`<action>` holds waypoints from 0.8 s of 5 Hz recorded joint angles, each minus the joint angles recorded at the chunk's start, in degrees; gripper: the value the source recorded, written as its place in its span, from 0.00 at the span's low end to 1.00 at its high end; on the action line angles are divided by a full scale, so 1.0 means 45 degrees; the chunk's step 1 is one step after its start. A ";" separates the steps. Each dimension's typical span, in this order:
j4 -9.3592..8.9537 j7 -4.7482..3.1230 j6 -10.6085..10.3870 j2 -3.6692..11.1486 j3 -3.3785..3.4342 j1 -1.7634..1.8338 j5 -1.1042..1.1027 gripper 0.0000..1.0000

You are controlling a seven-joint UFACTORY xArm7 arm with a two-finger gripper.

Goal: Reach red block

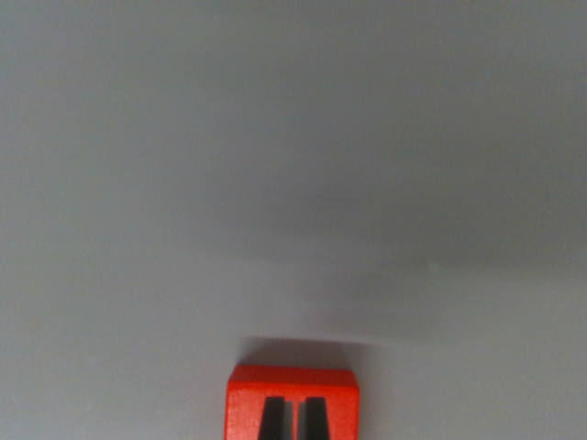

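The wrist view's left holds only the bare grey table (138,183), smooth and blurred, with nothing on it to knock. That same plain surface runs across the whole upper part of the view, broken only by a soft band of shadow lying across the middle.

At the bottom edge, at the centre, sits the red block (292,401). It is cut off by the frame, so only its far edge and part of its top face show.

Two dark upright bars (292,420) stand over the block's top face with a thin red gap between them. They may be the tips of the gripper, or they may be slots in the block itself; the view is too soft to tell, so whether the pincer is open, closed or touching the block cannot be told either.

The main risk, as I judge it, is the block slipping out of sight. It already lies at the very edge of the view, and any further travel forward would carry the camera past it. A descent made blind could also press down on the block or nudge it across the slick table.

The block is bright orange-red, square-cornered, matte, with a crisp far edge and a short shadow just behind it.

To the wrist view's right there is again only bare grey table.
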 joint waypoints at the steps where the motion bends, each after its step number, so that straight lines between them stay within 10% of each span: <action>1: -0.0305 0.0009 -0.0400 0.0080 0.0013 0.0019 0.0004 0.00; 4: -0.0594 0.0018 -0.0778 0.0156 0.0025 0.0037 0.0008 0.00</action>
